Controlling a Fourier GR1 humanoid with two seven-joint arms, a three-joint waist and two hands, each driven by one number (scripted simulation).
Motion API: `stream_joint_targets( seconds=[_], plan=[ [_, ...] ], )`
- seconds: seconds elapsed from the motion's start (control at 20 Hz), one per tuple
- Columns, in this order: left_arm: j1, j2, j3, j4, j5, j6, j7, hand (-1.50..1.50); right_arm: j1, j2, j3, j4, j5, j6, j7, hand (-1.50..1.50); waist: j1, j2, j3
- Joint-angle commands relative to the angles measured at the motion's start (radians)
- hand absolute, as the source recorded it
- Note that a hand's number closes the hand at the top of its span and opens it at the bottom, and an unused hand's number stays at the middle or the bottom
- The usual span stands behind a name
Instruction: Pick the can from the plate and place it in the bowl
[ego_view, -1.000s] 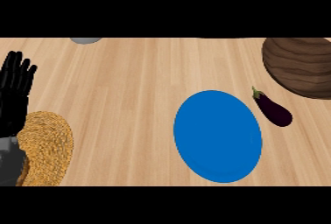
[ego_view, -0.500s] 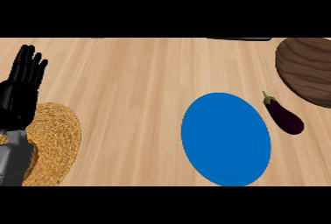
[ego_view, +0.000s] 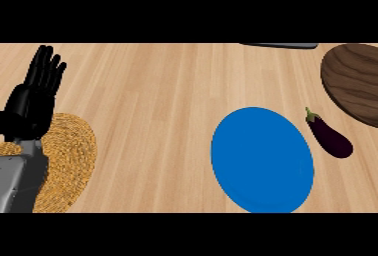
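Note:
A blue plate lies on the wooden counter at the lower right of the head view, with nothing on it. A dark wooden bowl sits at the right edge, partly cut off. No can shows anywhere in view. My left hand rests open at the left edge, fingers straight and pointing up, far from the plate. My right hand is out of view.
A purple eggplant lies between the plate and the bowl. A woven straw mat sits under my left forearm at the lower left. A dark flat object shows at the top edge.
The view has shifted: the plate, eggplant and bowl slid to the right in the picture, and the grey object at the top left left the view. My left hand stays open.

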Motion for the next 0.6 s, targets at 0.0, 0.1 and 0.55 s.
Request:
stream_joint_targets(
  seconds=[0.0, 0.1, 0.55],
  plan=[
    [-0.006, -0.005, -0.013, -0.024, -0.013, 0.015, 0.022, 0.00, -0.064, 0.059, 0.096, 0.035, 0.042, 0.100, -0.089, 1.50, 0.012, -0.005, 0.000],
    [-0.025, 0.018, 0.003, 0.006, -0.004, -0.008, 0.023, 0.00, -0.103, 0.100, 0.127, 0.054, 0.056, 0.071, -0.083, 1.50, 0.010, -0.001, 0.000],
    [0.004, 0.022, 0.021, -0.004, -0.005, -0.010, 0.016, 0.00, -0.224, 0.280, 0.255, 0.226, 0.215, -0.181, -0.086, 1.50, -0.024, -0.009, 0.000]
  ],
)
